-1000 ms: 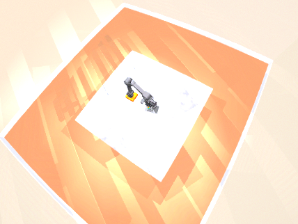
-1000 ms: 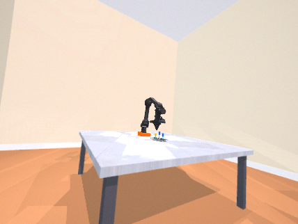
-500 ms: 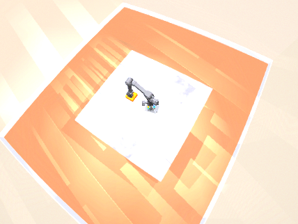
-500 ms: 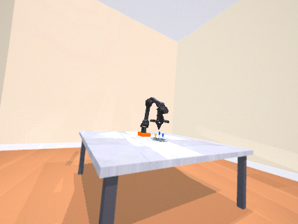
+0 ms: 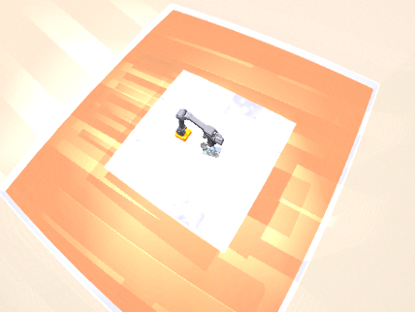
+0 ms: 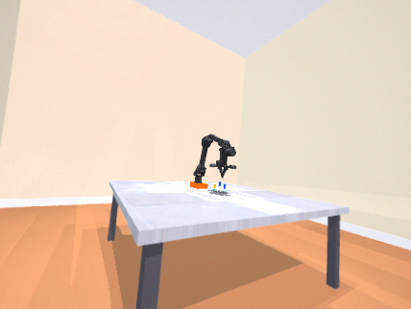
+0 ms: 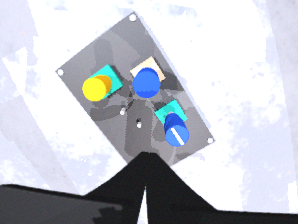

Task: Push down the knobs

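White worktop (image 5: 160, 160) (image 6: 192, 211) stands on orange flooring (image 5: 131, 223) (image 6: 58, 249) between cream walls (image 6: 144, 96). I have my hand (image 6: 222, 177) (image 7: 147, 159) closed on nothing, above the grey circuit board (image 5: 216, 154) (image 7: 107, 55), whose yellow knob (image 7: 96, 88) and two blue knobs (image 7: 146, 83) (image 7: 177, 135) stand up.

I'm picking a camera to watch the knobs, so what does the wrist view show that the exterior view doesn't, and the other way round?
Wrist only: the white line on one blue knob, and a cream square beneath the other.
Exterior only: the orange base and the table's legs.
Both: the yellow knob, the circuit board and the gripper.
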Available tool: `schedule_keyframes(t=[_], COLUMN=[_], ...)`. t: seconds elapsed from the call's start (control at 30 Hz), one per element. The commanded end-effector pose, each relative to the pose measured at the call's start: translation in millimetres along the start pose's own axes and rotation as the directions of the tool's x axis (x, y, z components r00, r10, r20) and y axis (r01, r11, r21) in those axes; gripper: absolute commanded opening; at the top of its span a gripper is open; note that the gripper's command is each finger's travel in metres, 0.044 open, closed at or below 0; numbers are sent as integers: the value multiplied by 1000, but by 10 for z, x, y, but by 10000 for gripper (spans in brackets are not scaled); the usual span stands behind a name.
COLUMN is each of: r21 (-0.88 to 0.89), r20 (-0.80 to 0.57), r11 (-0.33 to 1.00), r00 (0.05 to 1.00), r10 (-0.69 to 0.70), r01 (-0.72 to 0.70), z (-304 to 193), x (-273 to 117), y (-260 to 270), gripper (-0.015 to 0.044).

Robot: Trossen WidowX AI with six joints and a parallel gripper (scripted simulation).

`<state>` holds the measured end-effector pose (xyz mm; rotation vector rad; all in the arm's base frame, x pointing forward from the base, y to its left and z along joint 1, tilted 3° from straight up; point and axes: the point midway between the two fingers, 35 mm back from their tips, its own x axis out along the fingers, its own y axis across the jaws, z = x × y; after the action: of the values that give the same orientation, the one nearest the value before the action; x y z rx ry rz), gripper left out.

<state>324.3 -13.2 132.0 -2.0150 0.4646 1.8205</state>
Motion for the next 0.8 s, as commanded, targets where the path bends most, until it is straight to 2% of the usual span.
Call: schedule_keyframes(t=[0.0,0.37,0.57,0.77], r21=[-149,-487,-492,-493], r20=[12,25,25,25], r11=[989,873,870,870], r00=[1000,1000,1000,1000], r10=[-3,-6,-6,-7], r01=[4,17,18,18], z=[-3,-13,-13,-8], x=[-11,-63,-64,137], y=[-67,-217,-220,-220], gripper=[0,0,0,0])
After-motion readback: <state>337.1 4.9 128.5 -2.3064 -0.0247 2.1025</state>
